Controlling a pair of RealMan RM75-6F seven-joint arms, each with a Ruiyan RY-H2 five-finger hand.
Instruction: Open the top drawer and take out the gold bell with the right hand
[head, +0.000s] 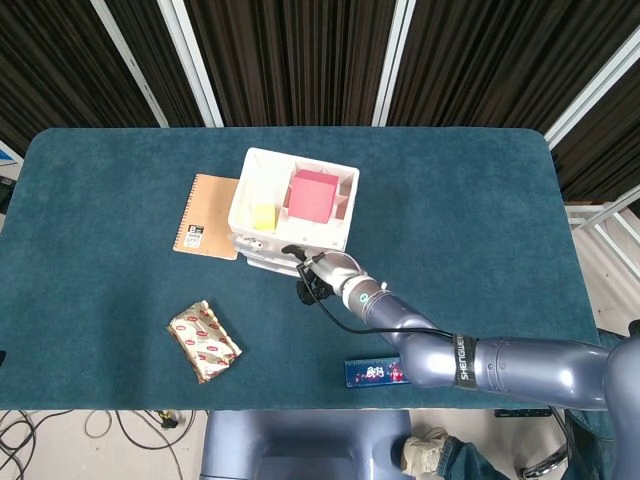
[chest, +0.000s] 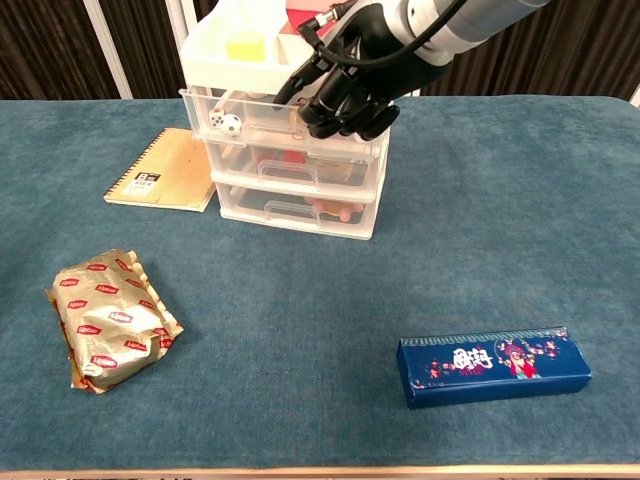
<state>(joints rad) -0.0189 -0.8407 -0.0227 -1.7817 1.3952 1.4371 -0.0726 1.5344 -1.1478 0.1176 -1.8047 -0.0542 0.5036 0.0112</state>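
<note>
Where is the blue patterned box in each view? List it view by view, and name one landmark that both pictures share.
Head view: the blue patterned box lies at the near table edge, partly behind the right arm.
Chest view: the same box lies lower right, fully visible on the cloth.
Shared landmark: the white drawer unit, with the right hand at its top drawer.

Spiral notebook (chest: 164, 171), gold foil packet (chest: 111, 317), blue patterned box (chest: 493, 364) on teal table (chest: 300, 350).
</note>
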